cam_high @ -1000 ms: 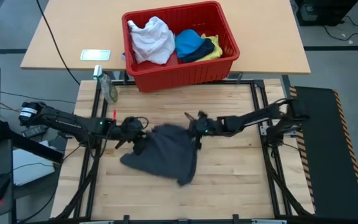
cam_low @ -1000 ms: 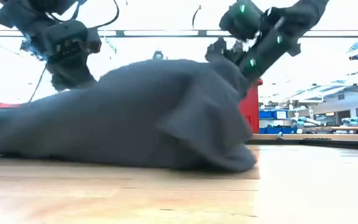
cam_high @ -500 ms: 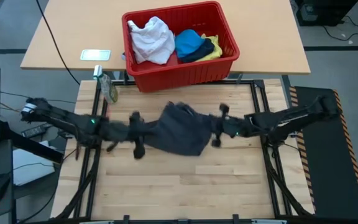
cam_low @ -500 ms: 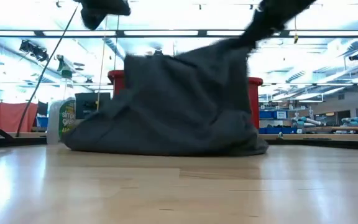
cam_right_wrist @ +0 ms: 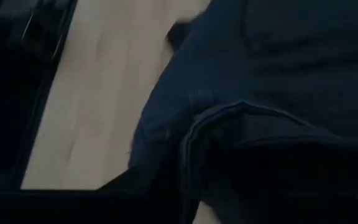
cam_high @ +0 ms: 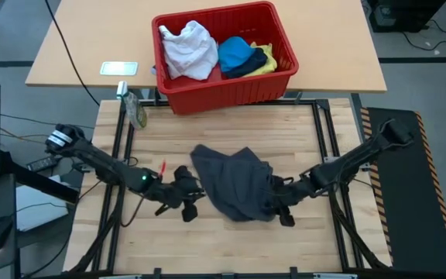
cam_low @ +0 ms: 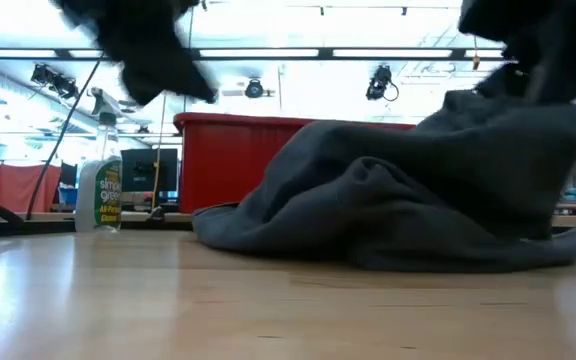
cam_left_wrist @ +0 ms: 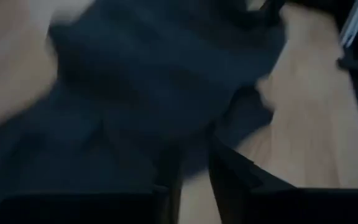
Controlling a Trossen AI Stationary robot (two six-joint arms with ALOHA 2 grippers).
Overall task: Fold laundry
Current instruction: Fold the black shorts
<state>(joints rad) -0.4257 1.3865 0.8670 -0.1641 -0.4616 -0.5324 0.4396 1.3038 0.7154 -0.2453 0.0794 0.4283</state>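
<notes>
Down on the wooden table (cam_high: 207, 248), the dark grey garment (cam_high: 235, 182) lies in a crumpled heap near the middle, between the two arms. At its left edge sits the left gripper (cam_high: 186, 194), its jaws a little apart and seemingly holding no cloth. On the opposite side the right gripper (cam_high: 281, 203) is raised above the table at the garment's right edge; whether its jaws are gripping the cloth I cannot tell. Behind, the red basket (cam_high: 223, 91) holds the white (cam_high: 188, 50), bright blue (cam_high: 235, 53), dark navy (cam_high: 246, 68) and yellow (cam_high: 265, 58) garments, well apart from the heap
</notes>
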